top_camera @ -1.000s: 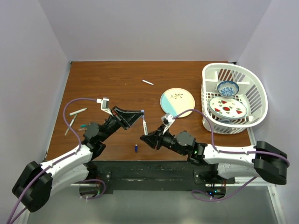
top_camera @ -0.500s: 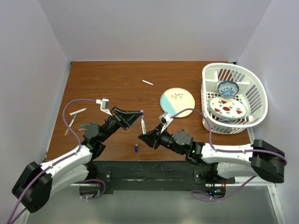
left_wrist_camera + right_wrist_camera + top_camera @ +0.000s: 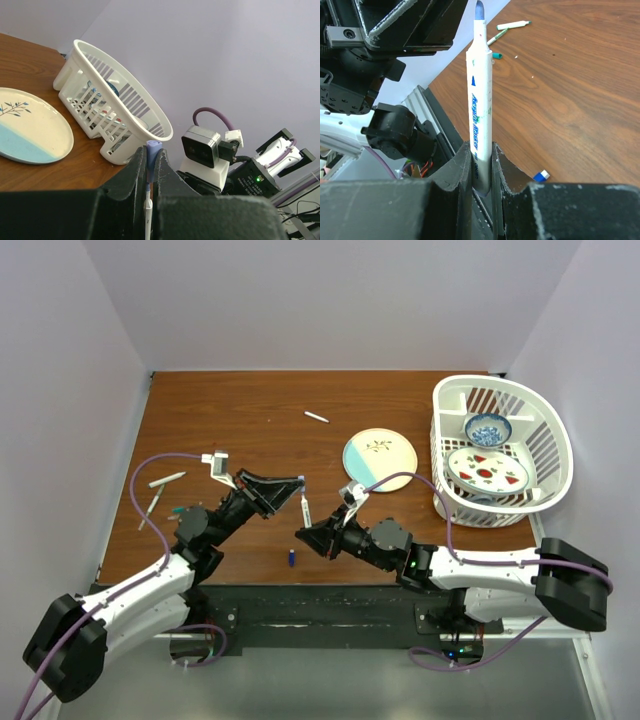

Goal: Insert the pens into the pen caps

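Note:
My left gripper [image 3: 300,484] is shut on a dark blue pen cap [image 3: 152,159], which stands upright between the fingers. My right gripper [image 3: 307,531] is shut on the lower end of a white pen [image 3: 305,510] and holds it upright above the table. In the right wrist view the pen [image 3: 480,115] has its blue tip pointing up at the left gripper. In the left wrist view the pen's tip [image 3: 147,212] sits at the cap's lower mouth. A second blue cap [image 3: 291,558] lies on the table. Two pens [image 3: 167,479] [image 3: 150,510] and a green cap [image 3: 178,510] lie at the left. Another pen [image 3: 316,417] lies at the back.
A cream and pale blue plate [image 3: 380,460] lies right of centre. A white basket [image 3: 500,510] with a bowl and a plate stands at the right. The black base rail [image 3: 320,605] runs along the near edge.
My right gripper has moved a little left with the pen, bringing its tip up under the cap in my left gripper. The left arm has shifted slightly left.

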`<action>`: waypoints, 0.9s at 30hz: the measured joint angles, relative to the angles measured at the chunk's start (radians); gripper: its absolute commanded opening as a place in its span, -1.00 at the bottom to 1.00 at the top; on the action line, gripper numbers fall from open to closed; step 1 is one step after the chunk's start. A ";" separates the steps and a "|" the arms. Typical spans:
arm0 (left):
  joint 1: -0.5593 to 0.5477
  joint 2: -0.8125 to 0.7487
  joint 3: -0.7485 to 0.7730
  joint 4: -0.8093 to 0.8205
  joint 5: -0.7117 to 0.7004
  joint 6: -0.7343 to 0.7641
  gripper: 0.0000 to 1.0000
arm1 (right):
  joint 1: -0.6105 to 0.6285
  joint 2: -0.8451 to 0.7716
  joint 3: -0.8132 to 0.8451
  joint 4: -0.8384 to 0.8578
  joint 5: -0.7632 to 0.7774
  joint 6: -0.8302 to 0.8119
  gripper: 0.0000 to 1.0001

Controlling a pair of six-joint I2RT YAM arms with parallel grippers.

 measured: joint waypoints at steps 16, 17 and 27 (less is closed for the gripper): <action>0.000 -0.001 -0.002 0.000 0.001 -0.001 -1.00 | 0.000 0.000 0.001 0.000 0.009 0.003 -1.00; 0.000 -0.001 -0.003 0.003 0.001 -0.001 -1.00 | 0.000 0.000 0.002 0.000 0.012 0.003 -1.00; -0.001 0.026 -0.045 0.060 0.016 -0.022 -1.00 | 0.000 0.000 0.044 -0.065 0.053 -0.023 -1.00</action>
